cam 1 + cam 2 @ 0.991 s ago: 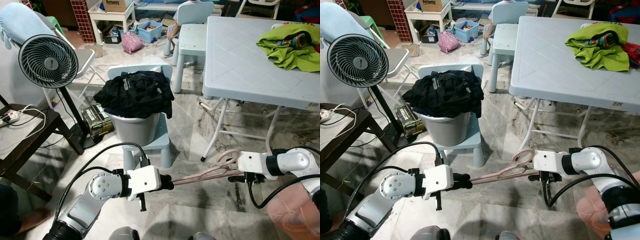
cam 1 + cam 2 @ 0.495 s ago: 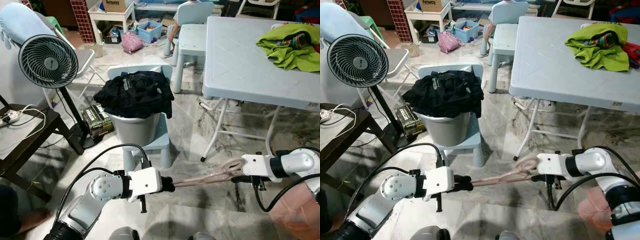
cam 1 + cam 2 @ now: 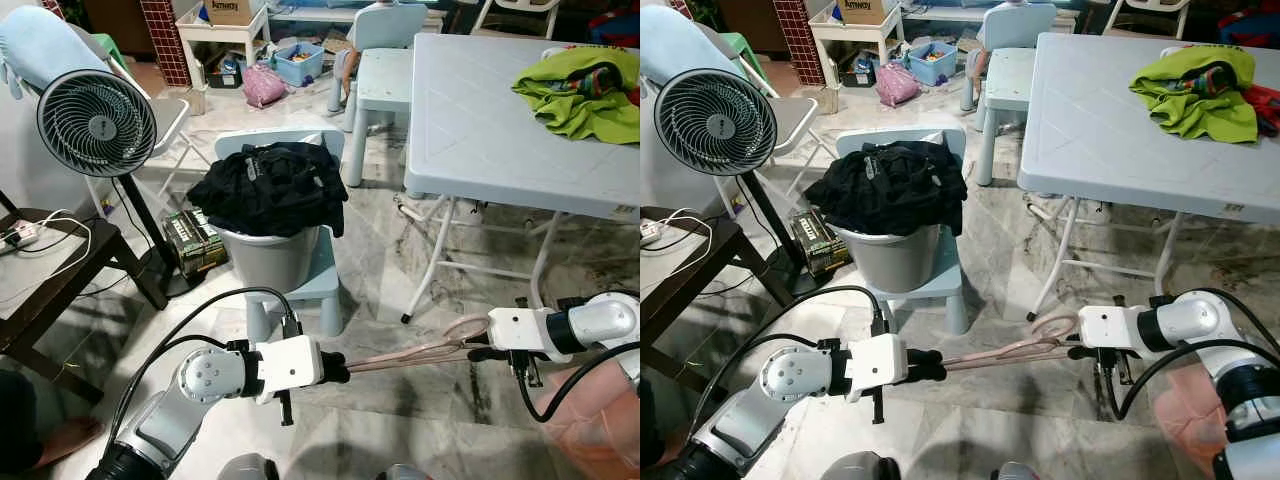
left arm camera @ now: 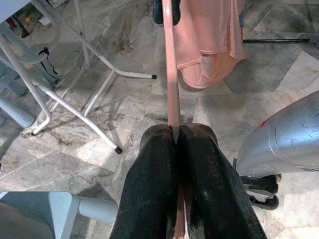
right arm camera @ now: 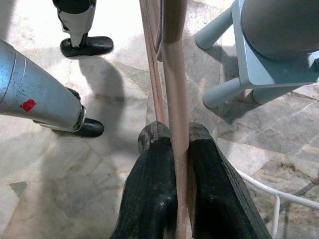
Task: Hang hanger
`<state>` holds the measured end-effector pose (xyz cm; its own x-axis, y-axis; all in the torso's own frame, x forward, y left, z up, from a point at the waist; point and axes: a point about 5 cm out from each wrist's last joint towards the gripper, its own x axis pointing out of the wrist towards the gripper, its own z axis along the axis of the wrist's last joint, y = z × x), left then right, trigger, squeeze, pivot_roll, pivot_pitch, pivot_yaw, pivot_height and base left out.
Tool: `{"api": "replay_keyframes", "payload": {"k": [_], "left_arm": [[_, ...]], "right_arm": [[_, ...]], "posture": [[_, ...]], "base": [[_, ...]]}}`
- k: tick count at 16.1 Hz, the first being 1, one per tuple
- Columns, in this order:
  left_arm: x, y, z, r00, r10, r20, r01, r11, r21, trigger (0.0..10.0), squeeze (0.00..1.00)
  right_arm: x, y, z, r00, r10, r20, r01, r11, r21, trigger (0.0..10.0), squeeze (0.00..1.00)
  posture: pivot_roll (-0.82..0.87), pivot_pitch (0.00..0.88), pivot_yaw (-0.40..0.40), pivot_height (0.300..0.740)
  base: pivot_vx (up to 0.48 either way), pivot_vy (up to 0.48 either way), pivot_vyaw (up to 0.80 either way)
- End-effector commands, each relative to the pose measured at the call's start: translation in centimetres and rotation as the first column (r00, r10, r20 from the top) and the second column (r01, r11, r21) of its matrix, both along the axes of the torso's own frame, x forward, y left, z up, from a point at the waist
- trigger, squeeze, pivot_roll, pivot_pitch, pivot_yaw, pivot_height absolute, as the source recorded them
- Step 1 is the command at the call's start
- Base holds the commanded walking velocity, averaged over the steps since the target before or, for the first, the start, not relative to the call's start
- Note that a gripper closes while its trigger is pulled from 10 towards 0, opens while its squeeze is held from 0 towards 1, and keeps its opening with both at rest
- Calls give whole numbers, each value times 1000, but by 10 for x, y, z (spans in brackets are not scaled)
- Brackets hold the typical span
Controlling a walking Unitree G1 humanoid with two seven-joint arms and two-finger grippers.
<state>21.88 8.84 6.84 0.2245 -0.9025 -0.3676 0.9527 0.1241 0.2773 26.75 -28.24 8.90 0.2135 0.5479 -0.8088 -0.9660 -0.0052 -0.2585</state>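
A pink hanger (image 3: 410, 352) lies almost level, well above the marble floor, held at both ends. My left gripper (image 3: 336, 368) is shut on its near end; the left wrist view shows the black fingers (image 4: 149, 164) pinched on the thin pink hanger (image 4: 172, 74). My right gripper (image 3: 478, 352) is shut on the looped far end, and its wrist view shows the pink hanger (image 5: 172, 74) clamped between the fingers (image 5: 204, 164).
A grey bucket (image 3: 270, 258) heaped with black clothes (image 3: 270, 185) stands on a small blue chair (image 3: 322, 280). A white folding table (image 3: 480, 120) bearing a green garment (image 3: 580, 95) is at right. A fan (image 3: 95, 122) and dark side table (image 3: 60, 280) are left. Pink cloth (image 3: 590, 415) hangs bottom right.
My right gripper and the hanger's looped end have shifted a little to the right. The left arm has held still.
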Motion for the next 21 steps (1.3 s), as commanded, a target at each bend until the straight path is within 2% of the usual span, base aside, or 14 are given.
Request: {"api": "replay_keyframes", "payload": {"k": [1,5,6,7,9,12,14,16,17,18,19,20,21], "left_arm": [[-1,3,-2,1000,-15,0,15,1000,22,10000,0],[-1,3,-3,1000,-14,-1,14,1000,19,10000,0],[-1,5,-5,1000,8,-27,-8,1000,14,10000,741],[-1,6,-6,999,23,-45,-23,1000,9,10000,1000],[1,7,-6,999,47,-20,-46,999,21,10000,1000],[18,13,2,991,118,65,-118,993,4,10000,1000],[27,19,10,977,164,136,-166,986,3,10000,1000],[34,24,15,954,247,172,-246,969,-31,10000,1000],[37,29,17,915,354,195,-344,935,-83,10000,1000],[39,31,18,891,409,197,-394,912,-112,10000,1000],[41,34,20,841,504,197,-479,862,-164,10000,1000],[42,37,22,787,586,194,-551,808,-209,10000,1000],[43,40,24,729,663,168,-617,744,-258,10000,1000]], "right_arm": [[4,-8,9,999,-41,28,41,999,0,0,0],[3,-10,7,998,-52,23,52,999,-2,0,0],[5,-10,8,998,-58,30,58,998,-4,0,0],[5,-11,9,998,-59,37,60,998,-8,0,0],[8,-12,9,995,-65,81,69,996,-48,0,0],[16,-15,9,981,-106,163,124,986,-108,0,0],[20,-21,9,968,-127,215,168,969,-182,0,0],[24,-22,8,953,-172,249,223,955,-194,0,0],[27,-19,5,937,-239,254,281,949,-145,0,0],[28,-17,3,926,-275,260,313,942,-118,0,0],[29,-14,-2,900,-354,255,378,924,-53,0,0],[29,-9,-7,865,-451,220,452,891,48,0,0],[29,-4,-13,799,-576,173,554,816,164,0,0]], "posture": [[-22,6,3,740],[-21,4,6,740],[-21,4,6,740],[-26,4,3,740],[-26,4,3,740],[-26,6,4,740],[-26,6,4,740],[-22,9,3,740],[-21,10,4,740],[-21,10,4,740],[-20,13,3,740],[-19,14,2,740],[-18,16,0,740]], "base": [[0,0,0],[0,0,0],[0,0,0],[0,0,0],[0,0,0],[0,0,0],[0,0,0],[0,0,0],[0,0,0],[0,0,0],[0,0,0],[0,0,0],[0,0,0]]}}
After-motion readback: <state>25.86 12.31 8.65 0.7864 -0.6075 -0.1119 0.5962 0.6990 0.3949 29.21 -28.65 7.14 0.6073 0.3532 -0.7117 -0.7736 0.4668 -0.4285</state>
